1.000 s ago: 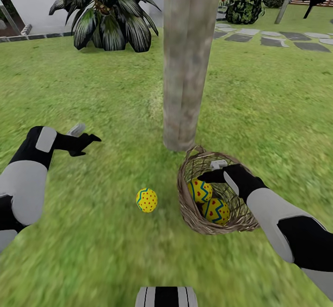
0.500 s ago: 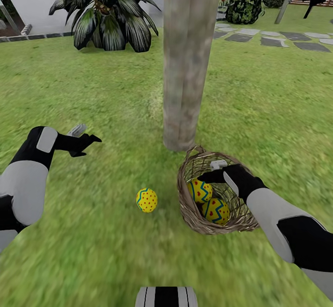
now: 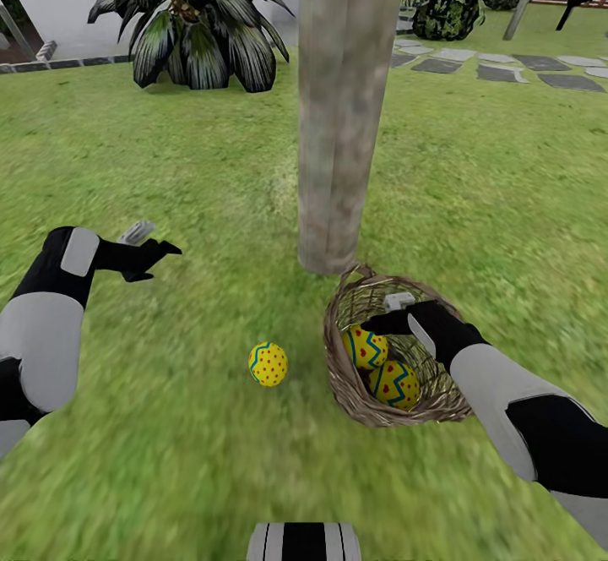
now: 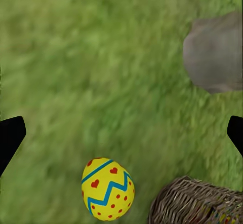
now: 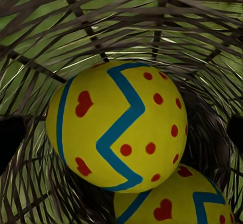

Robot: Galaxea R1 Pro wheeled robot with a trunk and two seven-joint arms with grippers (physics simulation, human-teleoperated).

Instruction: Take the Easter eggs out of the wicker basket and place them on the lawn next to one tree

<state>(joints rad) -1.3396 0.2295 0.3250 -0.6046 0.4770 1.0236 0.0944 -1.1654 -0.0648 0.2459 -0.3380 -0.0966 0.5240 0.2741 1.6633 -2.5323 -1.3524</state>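
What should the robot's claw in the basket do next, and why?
Probably close the right claw on the upper egg. Its fingers sit wide on either side of that egg inside the wicker basket, and two eggs are not yet out.

The tree (image 3: 342,105) is cut off above its trunk. The lower egg (image 5: 177,198) is partly hidden by the upper egg (image 5: 119,125).

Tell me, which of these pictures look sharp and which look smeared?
Head view: grass around the egg on the lawn is smeared. Left wrist view: lawn and tree trunk are soft. Right wrist view: the upper egg in the basket looks crisp.
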